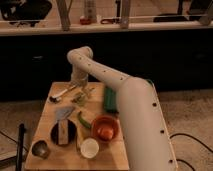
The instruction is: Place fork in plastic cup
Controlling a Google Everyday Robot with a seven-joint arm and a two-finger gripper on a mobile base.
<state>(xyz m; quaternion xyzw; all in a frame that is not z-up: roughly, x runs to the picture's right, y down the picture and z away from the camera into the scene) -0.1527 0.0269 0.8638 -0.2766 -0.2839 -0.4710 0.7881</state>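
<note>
My gripper [80, 86] hangs at the far left part of the wooden table [45, 130], at the end of the white arm that reaches in from the lower right. A pale, long utensil, apparently the fork [64, 93], lies flat on the table just left of the gripper. A faint see-through shape right under and beside the gripper may be the plastic cup [85, 95]; I cannot make out its outline. I cannot tell whether the gripper touches either one.
Near the front stand an orange bowl [105, 128], a white round cup [90, 148], a dark metal cup [40, 148] and a dark plate [64, 133]. A green vegetable [83, 120], a grey item [63, 113] and a green pack [109, 100] lie mid-table. The arm covers the table's right side.
</note>
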